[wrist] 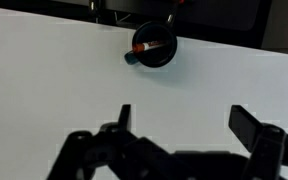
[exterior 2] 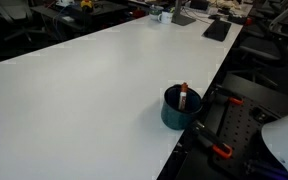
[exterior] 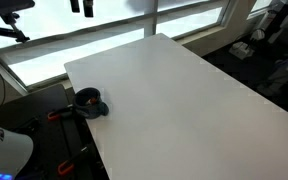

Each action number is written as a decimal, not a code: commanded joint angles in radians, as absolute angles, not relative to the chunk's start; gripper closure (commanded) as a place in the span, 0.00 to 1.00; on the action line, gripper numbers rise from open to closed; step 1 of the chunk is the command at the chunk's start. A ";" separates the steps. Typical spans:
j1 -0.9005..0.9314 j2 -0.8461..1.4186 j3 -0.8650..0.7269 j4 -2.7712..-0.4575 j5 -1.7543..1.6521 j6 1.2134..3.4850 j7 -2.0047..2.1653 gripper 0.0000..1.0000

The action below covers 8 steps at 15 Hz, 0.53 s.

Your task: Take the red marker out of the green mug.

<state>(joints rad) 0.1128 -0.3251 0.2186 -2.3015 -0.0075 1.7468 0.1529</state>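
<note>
Well beyond the spread, empty gripper (wrist: 182, 114), the red marker (wrist: 149, 46) rests inside the green mug (wrist: 163, 58).

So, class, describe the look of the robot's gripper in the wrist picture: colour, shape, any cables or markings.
The gripper is matte black throughout. Two blocky, flat-ended fingers rise from a wide body of bars and rounded joints along the bottom edge. No cables, labels or markings show. The arm itself is outside this view.

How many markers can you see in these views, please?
1. The red marker stands tilted inside the green mug, near the edge of the white table. The mug's dark inside could hide others.
</note>
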 commanded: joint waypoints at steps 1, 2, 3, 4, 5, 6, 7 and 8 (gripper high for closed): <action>0.142 -0.301 0.191 -2.353 0.058 1.770 0.102 0.00; 0.143 -0.295 0.187 -2.372 0.077 1.773 0.091 0.00; 0.144 -0.287 0.182 -2.392 0.095 1.777 0.079 0.00; 0.143 -0.281 0.178 -2.415 0.109 1.783 0.072 0.00; 0.139 -0.277 0.171 -2.440 0.121 1.791 0.068 0.00; 0.136 -0.271 0.166 -2.462 0.134 1.799 0.066 0.00; 0.133 -0.266 0.158 -2.491 0.143 1.820 0.053 0.00; 0.130 -0.260 0.153 -2.517 0.143 1.846 0.048 0.00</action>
<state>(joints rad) 0.1279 -0.2629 0.1766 -2.4459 0.1160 1.7821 0.0801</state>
